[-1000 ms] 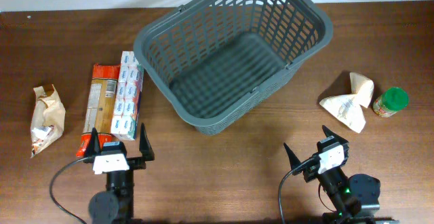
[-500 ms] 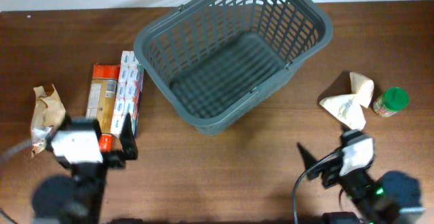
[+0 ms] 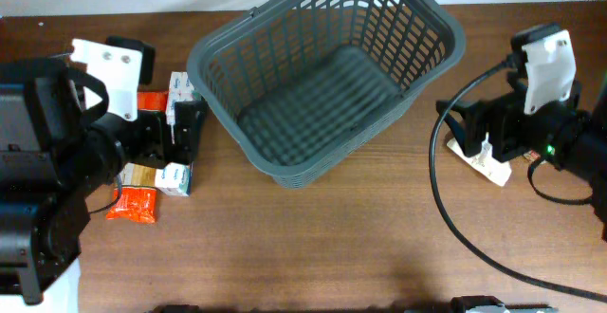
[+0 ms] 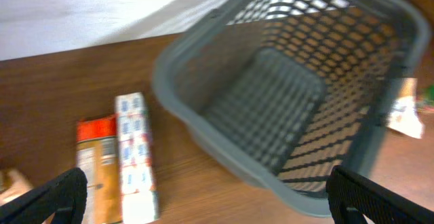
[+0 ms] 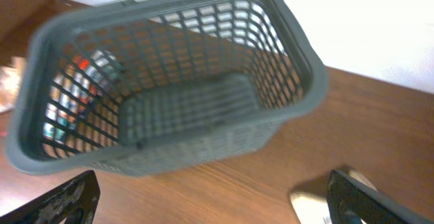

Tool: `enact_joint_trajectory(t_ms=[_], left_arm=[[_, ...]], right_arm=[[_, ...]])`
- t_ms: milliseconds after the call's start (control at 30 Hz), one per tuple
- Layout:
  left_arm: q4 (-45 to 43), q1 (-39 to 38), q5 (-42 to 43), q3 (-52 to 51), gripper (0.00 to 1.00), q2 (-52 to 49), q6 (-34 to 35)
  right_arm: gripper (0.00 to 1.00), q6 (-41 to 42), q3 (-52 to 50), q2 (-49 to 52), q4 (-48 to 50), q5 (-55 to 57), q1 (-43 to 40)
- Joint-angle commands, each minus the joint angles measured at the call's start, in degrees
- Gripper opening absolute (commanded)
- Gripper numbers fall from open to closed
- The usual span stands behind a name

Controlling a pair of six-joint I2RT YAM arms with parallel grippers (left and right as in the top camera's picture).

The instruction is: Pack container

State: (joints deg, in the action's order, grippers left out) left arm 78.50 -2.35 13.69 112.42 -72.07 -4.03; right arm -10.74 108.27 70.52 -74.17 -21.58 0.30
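Dark grey slotted plastic shopping basket (image 3: 285, 52) stands upper centre of the overhead frame on the wooden table (image 3: 332, 247), left gripper (image 4: 217, 200) and right gripper (image 5: 217, 203) both with fingers spread wide apart (white-and-blue carton (image 4: 135, 159) lies left of it).

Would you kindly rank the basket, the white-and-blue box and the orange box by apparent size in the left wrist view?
1. Grey basket, by far the largest.
2. The white-and-blue box and the orange box look alike. The orange one runs off the bottom edge, so I cannot rank them.
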Motion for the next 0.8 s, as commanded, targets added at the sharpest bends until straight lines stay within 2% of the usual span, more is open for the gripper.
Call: enact_joint_trajectory(t_ms=[0, 33, 67, 100, 167, 200, 233, 300, 367, 433, 467, 500, 633, 767], left_arm=[[0.07, -0.07, 14.21, 1.62, 0.99, -0.31, 1.01], [-0.11, -0.11, 14.62, 1.62, 0.83, -0.35, 1.01], [-0.02, -0.15, 14.58, 1.62, 0.49, -0.35, 1.01], [0.26, -0.15, 14.38, 1.62, 0.31, -0.42, 1.03], [0.94, -0.57, 14.36, 1.62, 0.23, -0.66, 1.01], [1.42, -1.38, 13.9, 1.62, 0.21, -1.05, 1.03], [1.73, -1.99, 13.44, 1.62, 0.18, -1.27, 1.01], [2.71, -4.44, 11.08, 1.62, 0.02, -2.01, 1.01], [5.44, -10.19, 5.25, 1.62, 0.02, -3.3, 0.96], [8.02, -15.69, 0.44, 1.62, 0.02, -4.48, 0.9], [9.07, -18.32, -1.05, 1.62, 0.02, -5.09, 0.63], [10.01, -20.85, -1.84, 1.62, 0.02, -5.68, -0.11], [12.57, -30.71, -2.21, 1.62, 0.02, -8.28, -4.74], [12.72, -37.57, -5.55, 1.62, 0.02, -10.86, -5.11]], right_arm=[[0.99, 0.44, 1.99, 2.51, -0.22, -5.95, -0.35], [0.99, 2.03, 1.99, 3.1, -0.11, -5.9, -0.35], [1.0, 3.17, 1.99, 3.65, 0.28, -5.86, -0.37], [0.9, 4.24, 1.99, 4.26, 0.83, -5.81, -0.37], [0.88, 6.69, 1.99, 5.49, 2.14, -5.46, -0.37], [0.81, 10.08, 1.99, 6.86, 3.43, -3.98, -0.37], [0.79, 11.63, 1.99, 7.54, 3.98, -3.26, -0.35], [0.71, 12.87, 1.99, 9.35, 5.29, -3.02, -0.37], [0.43, 13.22, 1.99, 12.24, 6.99, -3.02, -0.35], [0.25, 14.01, 1.99, 14.49, 7.37, -2.99, -0.37], [0.12, 14.6, 1.99, 15.63, 7.56, -3.04, -0.37], [0.05, 14.8, 1.99, 16.68, 7.67, -3.04, -0.37], [0.04, 14.91, 1.99, 20.87, 8.13, -3.02, -0.37], [0.04, 14.91, 1.99, 24.13, 7.54, -3.04, -0.35]])
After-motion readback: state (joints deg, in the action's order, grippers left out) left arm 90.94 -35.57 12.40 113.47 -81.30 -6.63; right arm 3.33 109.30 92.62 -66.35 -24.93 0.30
